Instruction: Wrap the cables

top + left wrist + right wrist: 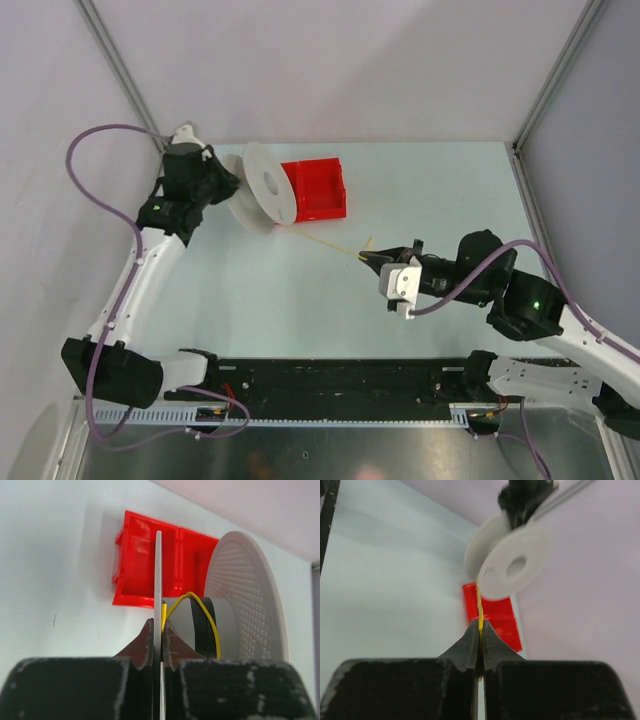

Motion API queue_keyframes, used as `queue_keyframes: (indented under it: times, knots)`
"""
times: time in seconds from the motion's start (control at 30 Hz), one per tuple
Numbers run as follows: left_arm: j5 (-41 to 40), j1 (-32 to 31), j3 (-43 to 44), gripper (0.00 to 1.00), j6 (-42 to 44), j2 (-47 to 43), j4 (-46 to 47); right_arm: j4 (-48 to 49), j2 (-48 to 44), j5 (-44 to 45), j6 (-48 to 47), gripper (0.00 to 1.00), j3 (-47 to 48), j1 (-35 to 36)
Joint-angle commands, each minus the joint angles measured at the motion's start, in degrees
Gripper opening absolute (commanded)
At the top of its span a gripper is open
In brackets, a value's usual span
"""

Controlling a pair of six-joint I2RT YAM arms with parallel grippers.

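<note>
The left gripper (234,186) reached toward the far left corner of the tabletop (300,300) and held a white spool (262,187), which stood on edge. In the left wrist view its fingers (145,642) were clenched on the thin near flange (158,580), one on each face of the disc. Beyond that flange lay the grey hub (187,625), ringed by a black band (205,630). The perforated far flange (245,595) rose to the right.

The yellow wire (200,605) arched over the hub in a loose loop and dropped close to the clamped flange. In the overhead view the wire (325,243) left the spool and crossed the middle of the tabletop as a thin line to the right gripper (368,258). A short kinked end stuck out just beside that gripper's tips.

The right gripper hovered high over the middle of the tabletop, right of centre, and pointed at the spool. In the right wrist view its fingers (467,645) were pressed together on the wire, which ran straight up from the tips to the spool's rim.

A red bin (315,188) sat just right of the spool near the far edge. Whether the two touched could not be told.
</note>
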Motion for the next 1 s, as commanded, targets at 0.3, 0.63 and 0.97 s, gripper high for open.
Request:
queue_keyframes:
  times: [0.3, 0.63, 0.97]
  knots:
    - [-21.8, -16.4, -4.3, 0.0, 15.2, 2.1, 4.8, 26.6, 8.8, 10.4, -22.3, 0.0, 11.3, 19.7]
    - [-15.0, -25.9, -13.9, 0.0, 26.4, -4.9, 9.0, 42.6, 18.7, 7.0, -15.4, 0.0, 16.9, 0.4]
    - [4.8, -30.5, -19.3, 0.0, 40.0, -13.8, 9.6, 40.0, 26.8, -2.7, -0.6, 0.0, 25.6, -19.5]
